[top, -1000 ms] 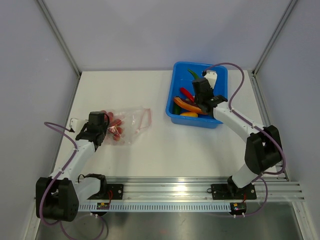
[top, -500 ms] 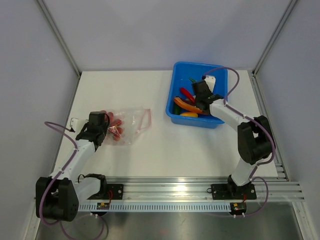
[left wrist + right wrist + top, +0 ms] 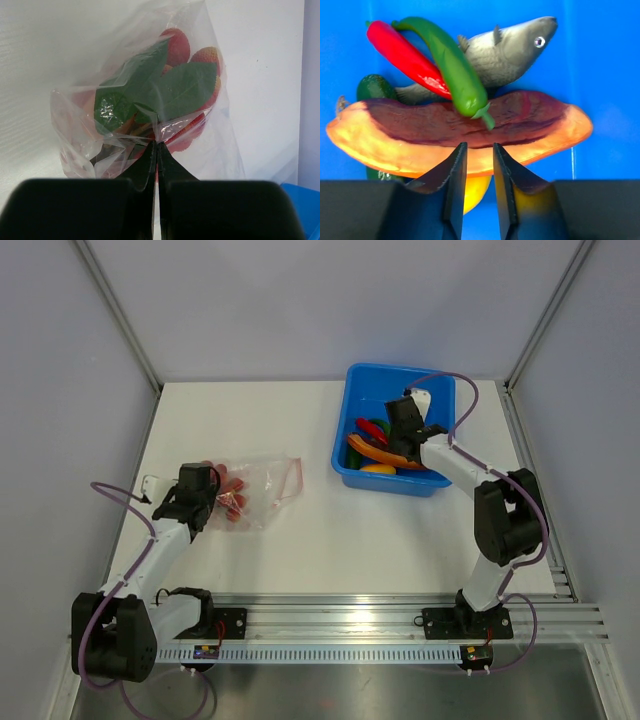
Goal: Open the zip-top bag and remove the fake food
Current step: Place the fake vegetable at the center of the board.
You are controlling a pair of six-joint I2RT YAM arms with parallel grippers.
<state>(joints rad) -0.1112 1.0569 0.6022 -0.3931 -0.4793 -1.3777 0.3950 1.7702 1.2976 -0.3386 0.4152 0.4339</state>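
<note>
I judge the task well along but not finished. Most of the fake food lies in the blue tub (image 3: 350, 390) at the upper right of the top view, while the zip-top bag (image 3: 262, 483) sits at centre left on the white table (image 3: 300, 550), well apart from the tub. One piece is left inside it, a red fruit bunch (image 3: 192, 55) with flat green leaves (image 3: 175, 90).

My left tool (image 3: 155, 146) is pinched tight on a fold of the bag film, jaws pressed together with only plastic between them. My right tool (image 3: 476, 150) hangs inside the tub with its jaws a narrow gap apart and nothing between them, just above the orange slice (image 3: 460, 135).

What remains, as I read it, is to get that last bunch out through the mouth. The pink zipper strip (image 3: 293, 472) is at the bag's right end, away from my left tool, and I cannot tell whether it is parted.

The bag is thin, clear and crinkly, throwing glare off its creases. The red fruits look pebbled and rounded.

In the tub, everything is hard, glossy moulded plastic:
- the grey fish (image 3: 505, 50) has raised fins and a painted eye;
- the red pepper (image 3: 405, 55) and the green pepper (image 3: 450, 65) are long, smooth and tapered, lying crossed over the fish;
- the orange slice is a broad crescent with a dark reddish middle;
- a yellow piece (image 3: 475, 192) shows below the slice.
</note>
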